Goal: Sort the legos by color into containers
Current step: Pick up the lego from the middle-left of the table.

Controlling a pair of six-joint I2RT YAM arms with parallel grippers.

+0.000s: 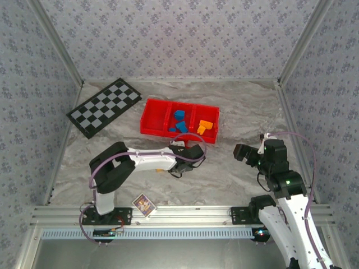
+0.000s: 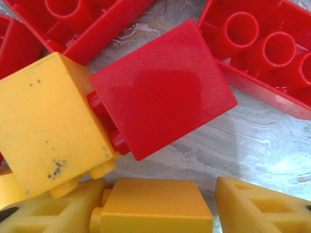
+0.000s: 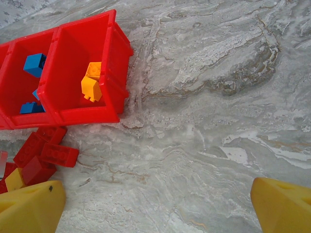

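Note:
The red tray (image 1: 151, 115) (image 3: 77, 116) stands mid-table with three compartments. Its left one looks empty, the middle one holds blue legos (image 1: 179, 120) (image 3: 34, 64), and the right one holds orange-yellow legos (image 1: 206, 126) (image 3: 92, 83). My left gripper (image 1: 188, 158) (image 2: 148, 211) hangs low over a loose pile in front of the tray. It is open, with a yellow lego (image 2: 153, 206) between its yellow fingers (image 2: 257, 206): the left finger touches it and a small gap remains at the right. Red legos (image 2: 163, 87) (image 3: 46, 154) and another yellow lego (image 2: 48, 121) lie just beyond. My right gripper (image 1: 242, 152) (image 3: 155, 213) is open and empty over bare marble.
A black-and-white checkered board (image 1: 104, 106) lies at the back left. A small printed card (image 1: 144, 204) sits near the front rail by the left arm's base. Patterned walls enclose the table on three sides. Bare marble lies to the right of the tray.

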